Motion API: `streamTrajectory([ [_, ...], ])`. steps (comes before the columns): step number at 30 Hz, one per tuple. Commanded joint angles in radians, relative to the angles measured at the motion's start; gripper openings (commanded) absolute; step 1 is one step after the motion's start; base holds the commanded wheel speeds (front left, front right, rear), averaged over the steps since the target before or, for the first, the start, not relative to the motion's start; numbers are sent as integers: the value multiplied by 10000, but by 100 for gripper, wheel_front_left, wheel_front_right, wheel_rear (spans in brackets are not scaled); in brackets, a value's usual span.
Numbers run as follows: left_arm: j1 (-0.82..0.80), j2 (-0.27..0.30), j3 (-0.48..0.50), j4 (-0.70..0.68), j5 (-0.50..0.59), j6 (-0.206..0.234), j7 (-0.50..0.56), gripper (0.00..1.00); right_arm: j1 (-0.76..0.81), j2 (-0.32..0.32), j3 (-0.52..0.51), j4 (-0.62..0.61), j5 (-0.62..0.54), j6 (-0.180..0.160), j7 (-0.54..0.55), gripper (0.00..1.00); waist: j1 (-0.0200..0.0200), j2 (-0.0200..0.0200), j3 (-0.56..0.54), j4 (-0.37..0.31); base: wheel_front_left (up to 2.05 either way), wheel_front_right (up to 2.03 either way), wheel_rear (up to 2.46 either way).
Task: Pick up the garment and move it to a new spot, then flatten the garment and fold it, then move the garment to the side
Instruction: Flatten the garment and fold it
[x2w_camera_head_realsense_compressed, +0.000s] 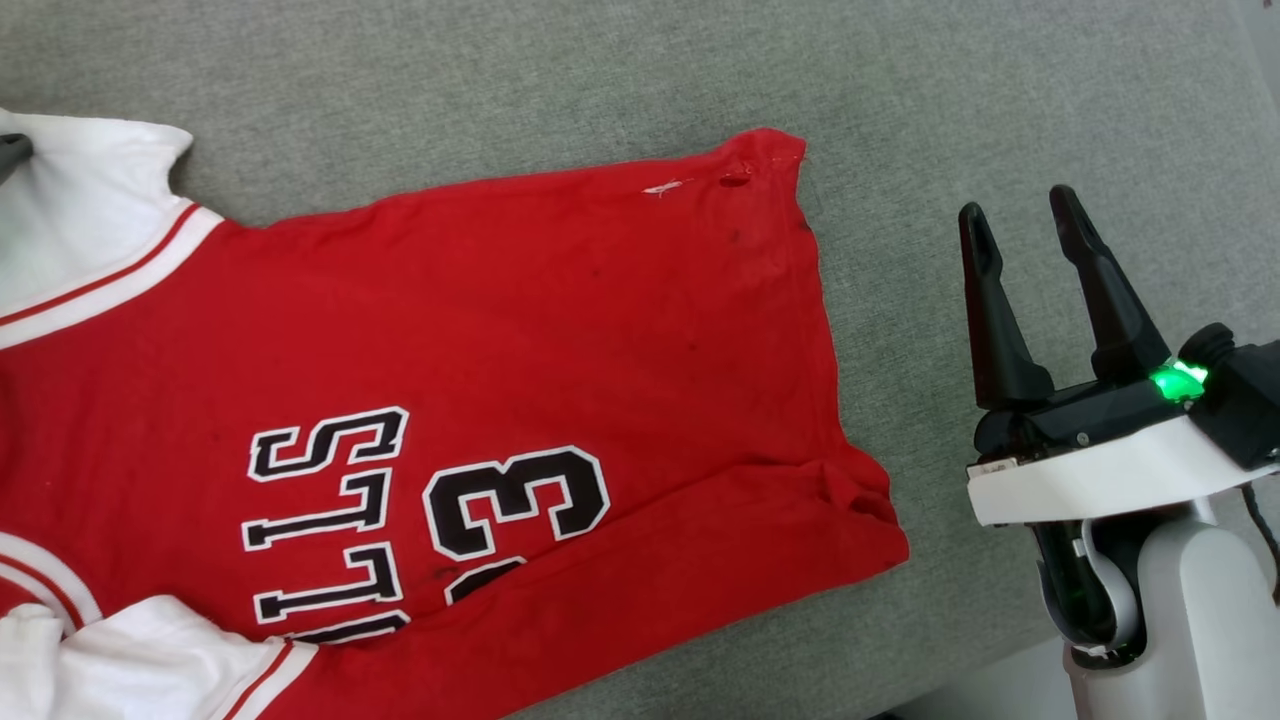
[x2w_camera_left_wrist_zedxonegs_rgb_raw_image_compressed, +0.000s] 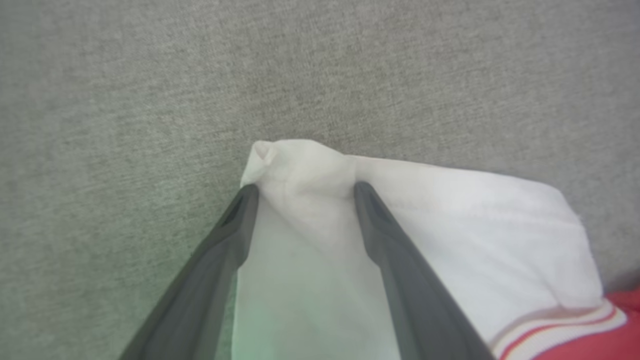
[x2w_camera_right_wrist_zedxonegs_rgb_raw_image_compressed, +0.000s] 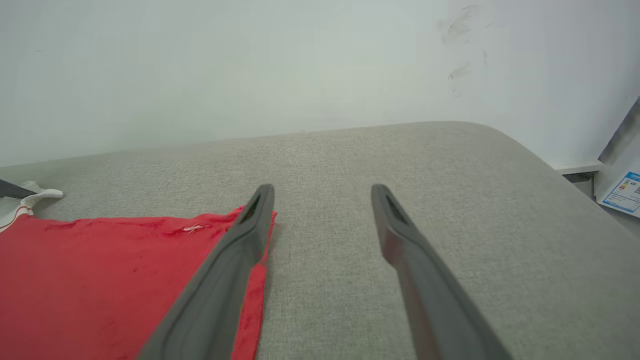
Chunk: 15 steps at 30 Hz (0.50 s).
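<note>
I have one red jersey (x2w_camera_head_realsense_compressed: 500, 330) lying flat on the grey upholstered surface (x2w_camera_head_realsense_compressed: 600, 70), its two white sleeves (x2w_camera_head_realsense_compressed: 80, 230) to my left. My left gripper (x2w_camera_left_wrist_zedxonegs_rgb_raw_image_compressed: 305, 187) stands spread astride one sleeve. My right gripper (x2w_camera_head_realsense_compressed: 1020, 210), also spread, is near the hem, holding nothing.

Garment (x2w_camera_head_realsense_compressed: 450, 350) on cushion (x2w_camera_head_realsense_compressed: 1000, 100), right tool (x2w_camera_head_realsense_compressed: 1017, 201) just beside it

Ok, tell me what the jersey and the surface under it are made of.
Jersey: soft matte knit, probably cotton or polyester; it rumples at the hem. Surface: grey woven upholstery fabric, flecked matte weave, seemingly padded given its rounded corner.
</note>
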Motion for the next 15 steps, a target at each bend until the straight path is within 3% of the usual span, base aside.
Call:
streamTrajectory([
  [1, 660, -160, -450, 606, -61, 162, 595, 100, -177, 51, 21, 51, 57, -4, -61, 100, 0, 0, 46, -64, 0, 0, 0],
  [2, 797, -217, -504, 708, -129, 234, 777, 77, -190, 53, 24, 76, 82, -4, -70, 100, 0, 0, 48, -76, 0, 0, 0],
  [4, 945, -385, -496, 796, -316, 327, 967, 0, -183, 58, 64, 133, 163, -4, -13, 100, 0, 0, 30, -90, 0, 0, 0],
  [8, 975, -594, -333, 791, -444, 358, 555, 0, -232, 37, 98, 158, 343, -4, 130, 100, 0, 0, -88, -37, 0, 0, 0],
  [15, 460, -903, -38, 659, -442, -4, -633, 0, -446, -360, 64, 680, 1287, -4, 1049, 100, 0, 0, -622, 416, 0, 0, 0],
])
